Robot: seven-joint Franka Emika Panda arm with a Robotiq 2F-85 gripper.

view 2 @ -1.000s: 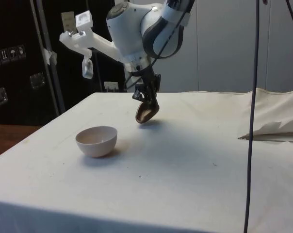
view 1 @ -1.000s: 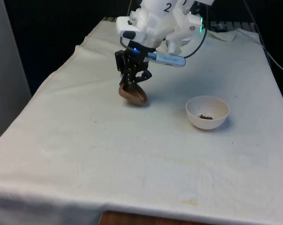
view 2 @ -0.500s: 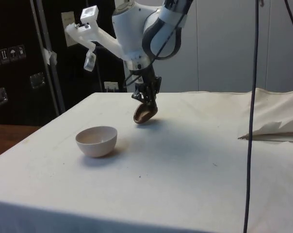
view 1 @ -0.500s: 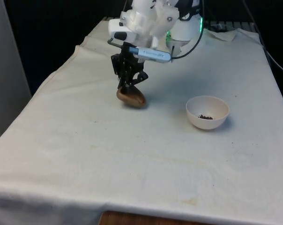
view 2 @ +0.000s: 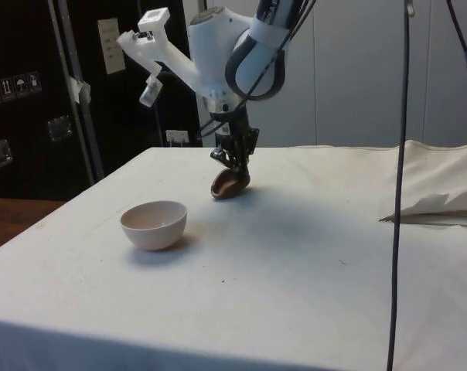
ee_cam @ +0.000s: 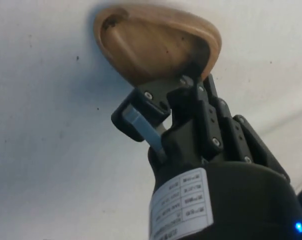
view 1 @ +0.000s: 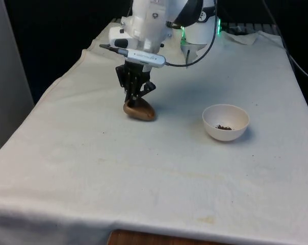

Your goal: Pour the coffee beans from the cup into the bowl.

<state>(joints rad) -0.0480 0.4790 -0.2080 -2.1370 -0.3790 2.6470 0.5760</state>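
Cup (view 1: 139,111), brown and wooden, hangs tilted just above the cloth (view 1: 159,168), well apart from the bowl (view 1: 226,122) toward the front view's left. The gripper (view 1: 134,97) is clamped on its rim, likely to set it down, since beans (view 1: 224,127) already lie in the bowl. The wrist view suggests the cup is empty. One cup, one bowl.

Even bright light, soft shadows, no glare.

The gripper (ee_cam: 161,107) bears a white label — its print too small to read.
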